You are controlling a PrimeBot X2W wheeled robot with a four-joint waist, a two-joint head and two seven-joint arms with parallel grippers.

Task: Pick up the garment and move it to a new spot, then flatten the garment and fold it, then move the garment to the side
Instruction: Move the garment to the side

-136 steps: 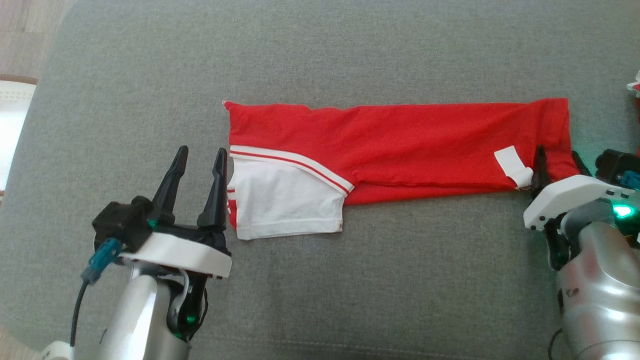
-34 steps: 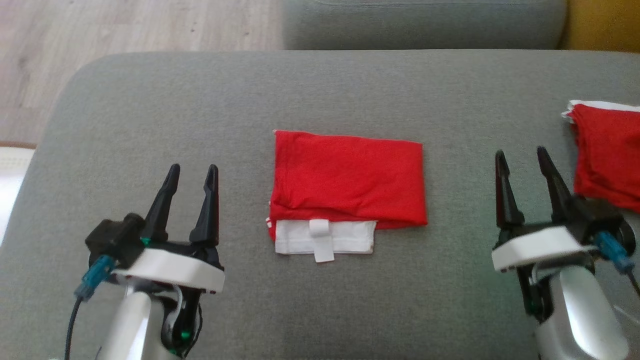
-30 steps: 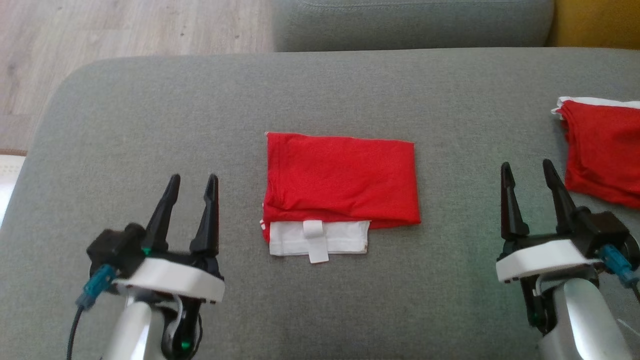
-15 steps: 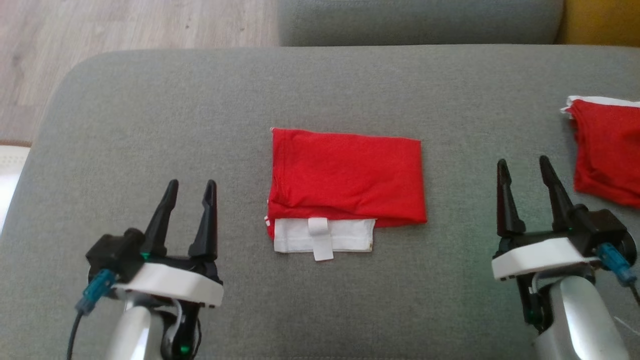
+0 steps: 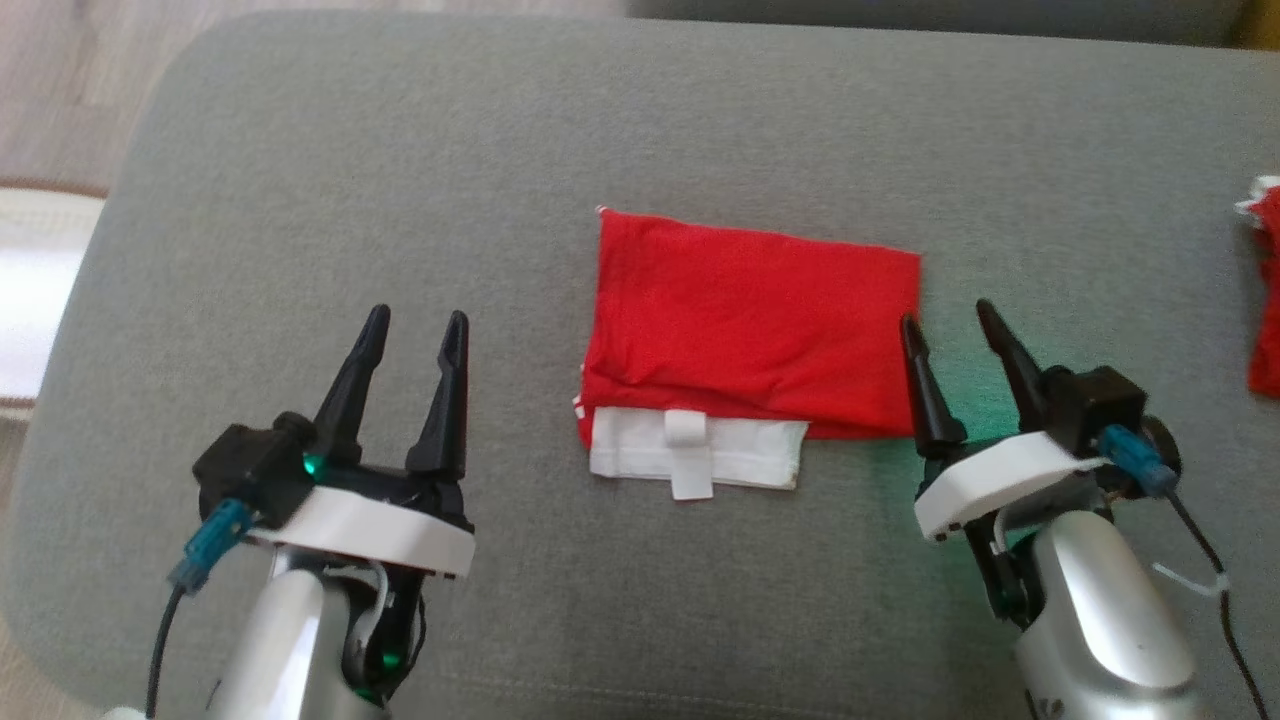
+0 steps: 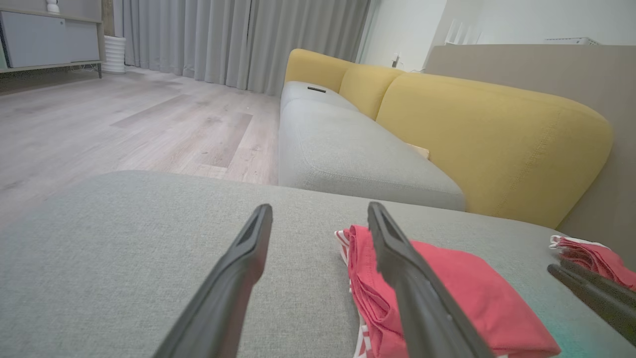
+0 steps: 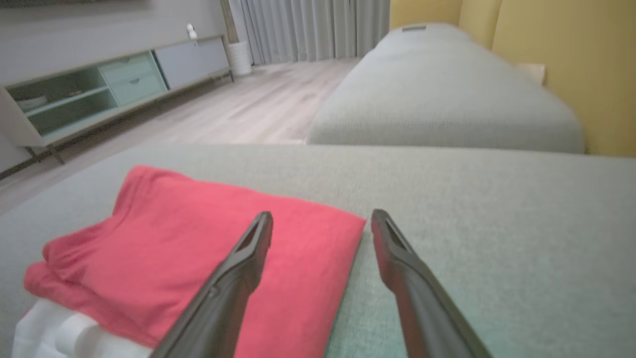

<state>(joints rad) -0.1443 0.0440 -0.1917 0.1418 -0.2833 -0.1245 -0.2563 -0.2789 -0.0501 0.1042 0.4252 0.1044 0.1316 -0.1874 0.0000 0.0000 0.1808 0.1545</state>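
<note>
While your left claw (image 5: 417,315) and right claw (image 5: 946,315) are gaping empty, the right is sitting nearer, beside the short edge of the garment (image 5: 750,330).

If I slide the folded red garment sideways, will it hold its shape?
Probably not: the folded garment looks soft and floppy, its layers loose, so a push likely bunches them. The textured cushion probably drags it. Lifting one edge may unfold it.

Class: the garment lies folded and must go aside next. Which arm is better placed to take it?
Likely the right. The right gripper stands open at the right edge of the folded garment, while the left gripper, also open, sits clearly apart from its left edge.
</note>
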